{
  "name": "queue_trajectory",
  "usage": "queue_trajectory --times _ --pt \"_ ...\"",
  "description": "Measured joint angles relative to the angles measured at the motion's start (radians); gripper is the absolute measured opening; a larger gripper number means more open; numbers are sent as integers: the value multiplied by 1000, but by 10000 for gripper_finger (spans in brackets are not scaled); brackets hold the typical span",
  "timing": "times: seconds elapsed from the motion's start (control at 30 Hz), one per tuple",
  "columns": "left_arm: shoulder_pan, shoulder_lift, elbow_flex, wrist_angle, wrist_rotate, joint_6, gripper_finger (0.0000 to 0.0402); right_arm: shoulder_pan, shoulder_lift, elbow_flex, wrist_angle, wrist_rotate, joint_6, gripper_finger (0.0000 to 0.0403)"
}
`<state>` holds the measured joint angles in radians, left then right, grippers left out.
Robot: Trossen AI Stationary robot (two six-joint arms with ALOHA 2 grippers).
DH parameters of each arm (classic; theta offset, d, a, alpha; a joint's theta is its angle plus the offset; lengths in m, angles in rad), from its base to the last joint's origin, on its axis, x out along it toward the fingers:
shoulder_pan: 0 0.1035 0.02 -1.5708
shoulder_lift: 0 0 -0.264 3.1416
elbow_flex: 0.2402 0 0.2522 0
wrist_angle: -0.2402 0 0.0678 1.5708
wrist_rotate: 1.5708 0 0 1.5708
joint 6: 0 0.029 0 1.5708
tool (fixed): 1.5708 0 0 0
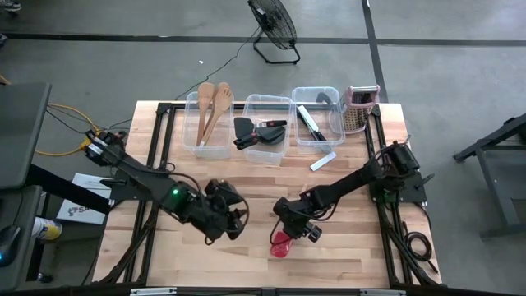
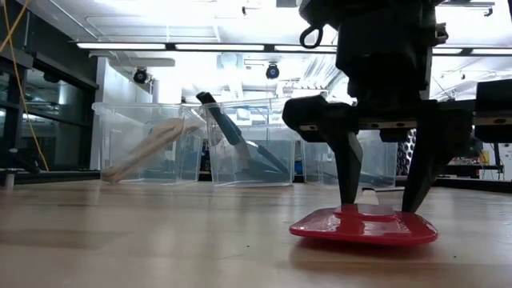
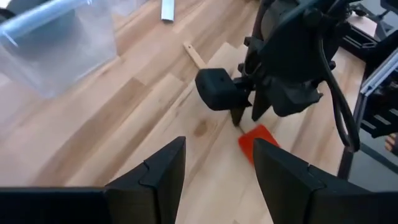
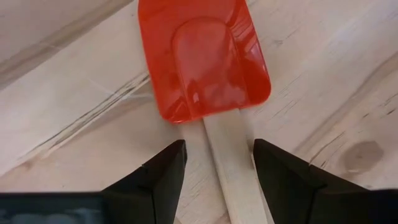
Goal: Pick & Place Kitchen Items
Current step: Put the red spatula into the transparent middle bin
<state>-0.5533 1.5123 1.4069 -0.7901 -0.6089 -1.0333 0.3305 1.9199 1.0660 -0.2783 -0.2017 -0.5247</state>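
Note:
A spatula with a red head (image 4: 202, 56) and a pale wooden handle (image 4: 231, 165) lies flat on the wooden table near its front middle; it also shows in the high view (image 1: 281, 244) and the low view (image 2: 364, 226). My right gripper (image 4: 217, 155) is open and points down over it (image 1: 292, 227). One finger stands on each side of the handle just behind the head, and I see no touch. My left gripper (image 3: 217, 168) is open and empty above the table, left of the spatula (image 1: 226, 210).
Three clear bins stand along the far edge: one with wooden spoons (image 1: 208, 123), one with black turners (image 1: 265, 130), one with a black-handled knife (image 1: 316, 115). A pink basket with holes stands right of them. A small pale utensil (image 1: 322, 160) lies before the right bin.

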Motion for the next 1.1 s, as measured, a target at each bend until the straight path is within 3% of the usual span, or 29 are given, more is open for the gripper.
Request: queue_trajectory --times 0.3,0.53,0.73,0.93,1.1 --pt "3 -50 -1 122 -12 154 162 -12 22 -1 -19 -1 8 180" --pt "3 -51 -6 280 -15 252 122 -38 24 -1 -49 5 8 122" --pt "17 -51 -117 521 -9 304 104 -40 24 0 -66 19 3 67" --pt "17 -51 -189 639 -11 303 92 -23 22 1 -80 41 71 65" --pt "17 -51 -192 631 -38 303 90 -1 18 0 -80 38 156 65"
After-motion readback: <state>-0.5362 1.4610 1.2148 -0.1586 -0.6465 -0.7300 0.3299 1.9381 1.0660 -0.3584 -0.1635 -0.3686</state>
